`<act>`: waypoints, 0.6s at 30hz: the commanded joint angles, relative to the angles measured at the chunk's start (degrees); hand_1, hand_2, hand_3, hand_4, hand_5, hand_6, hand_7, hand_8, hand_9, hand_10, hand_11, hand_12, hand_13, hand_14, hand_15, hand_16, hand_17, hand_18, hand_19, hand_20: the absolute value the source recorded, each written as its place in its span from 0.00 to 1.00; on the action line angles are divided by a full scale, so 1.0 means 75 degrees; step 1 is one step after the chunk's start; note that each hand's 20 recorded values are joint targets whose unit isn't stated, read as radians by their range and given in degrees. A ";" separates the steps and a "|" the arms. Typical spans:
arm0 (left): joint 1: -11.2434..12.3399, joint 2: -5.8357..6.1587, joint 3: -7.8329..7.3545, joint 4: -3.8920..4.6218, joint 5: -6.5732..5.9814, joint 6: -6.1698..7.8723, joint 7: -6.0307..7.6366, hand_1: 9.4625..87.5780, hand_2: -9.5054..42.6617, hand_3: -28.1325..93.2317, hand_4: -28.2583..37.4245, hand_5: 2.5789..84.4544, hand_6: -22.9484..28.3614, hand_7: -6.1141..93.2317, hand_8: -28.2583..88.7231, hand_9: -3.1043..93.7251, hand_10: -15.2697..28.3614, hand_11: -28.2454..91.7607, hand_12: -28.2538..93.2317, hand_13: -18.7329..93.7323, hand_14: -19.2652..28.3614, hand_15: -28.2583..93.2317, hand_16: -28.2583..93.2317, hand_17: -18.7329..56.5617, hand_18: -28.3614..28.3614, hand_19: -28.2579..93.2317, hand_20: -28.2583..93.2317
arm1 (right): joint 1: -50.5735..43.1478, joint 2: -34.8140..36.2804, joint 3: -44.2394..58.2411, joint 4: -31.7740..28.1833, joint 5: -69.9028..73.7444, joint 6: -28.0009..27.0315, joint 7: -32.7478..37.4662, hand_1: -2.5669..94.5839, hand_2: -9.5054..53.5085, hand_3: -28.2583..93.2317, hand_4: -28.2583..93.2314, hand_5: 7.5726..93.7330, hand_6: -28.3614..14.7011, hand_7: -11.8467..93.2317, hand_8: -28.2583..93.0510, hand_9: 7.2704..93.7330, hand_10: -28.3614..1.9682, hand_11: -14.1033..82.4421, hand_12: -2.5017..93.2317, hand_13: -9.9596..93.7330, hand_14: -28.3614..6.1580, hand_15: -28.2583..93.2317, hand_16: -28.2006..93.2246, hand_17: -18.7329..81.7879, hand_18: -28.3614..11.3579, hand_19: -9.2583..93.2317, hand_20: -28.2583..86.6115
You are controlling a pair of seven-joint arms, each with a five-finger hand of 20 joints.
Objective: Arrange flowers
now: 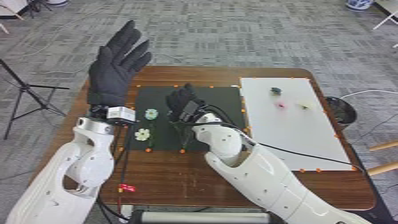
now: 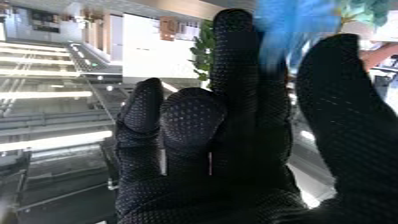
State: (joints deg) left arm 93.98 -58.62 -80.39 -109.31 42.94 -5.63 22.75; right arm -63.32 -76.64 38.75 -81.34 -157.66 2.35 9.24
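"Two flowers [image 1: 150, 114] lie left of centre on the matte black sheet [image 1: 162, 94]; three small blooms [image 1: 276, 91] dot the smooth white sheet [image 1: 298, 145], upper right."

"So it's finished?"

"Partly, I'd judge; which sheet is the goal, I can't tell. The pair have rounded petals and thin stems."

"And the hands?"

"Left hand [image 1: 114, 75], upper left: ribbed black fabric, fingers straight and empty. Right hand [image 1: 182, 102], mid-frame over black: whether it grips anything, I can't tell."
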 commanded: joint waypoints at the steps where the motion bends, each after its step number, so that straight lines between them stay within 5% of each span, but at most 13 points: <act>1: 0.0037 -0.0084 -0.0027 -0.0014 0.0025 -0.0041 -0.0038 0.17 0.16 0.73 0.02 0.30 0.45 0.22 0.17 0.26 0.58 0.32 0.37 0.34 0.69 0.30 0.29 0.09 0.85 0.56 0.29 | -0.0006 0.0041 0.0101 -0.0106 0.0035 0.0144 -0.0027 0.35 0.00 0.88 0.00 0.72 0.77 0.40 0.17 0.82 0.73 0.41 0.25 0.73 0.65 0.90 0.48 0.42 0.22 0.85 0.71; 8: 0.0223 -0.0118 -0.0135 -0.0086 0.0023 0.0003 -0.0042 0.17 0.16 0.73 0.02 0.30 0.45 0.21 0.17 0.26 0.57 0.32 0.37 0.34 0.69 0.30 0.29 0.09 0.85 0.56 0.29 | 0.0003 0.0506 0.0242 -0.0526 0.0187 -0.0353 0.0113 0.32 0.00 0.89 0.00 0.67 0.75 0.40 0.11 0.76 0.70 0.40 0.24 0.70 0.63 0.90 0.48 0.41 0.21 0.85 0.71; 18: 0.1049 -0.0240 -0.0456 -0.0301 -0.0023 0.0195 -0.0265 0.17 0.16 0.73 0.02 0.30 0.45 0.21 0.17 0.26 0.57 0.32 0.37 0.34 0.69 0.30 0.29 0.09 0.85 0.56 0.29 | -0.0825 0.2575 0.2004 -0.2181 0.1345 -0.1529 0.0997 0.29 0.00 0.93 0.00 0.28 0.58 0.36 0.13 0.32 0.48 0.38 0.25 0.48 0.51 0.88 0.40 0.32 0.20 0.80 0.69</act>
State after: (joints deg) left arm 97.25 -59.29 -82.75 -110.65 42.94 -5.36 22.26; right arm -65.49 -70.13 44.64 -92.25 -151.52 -8.74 11.23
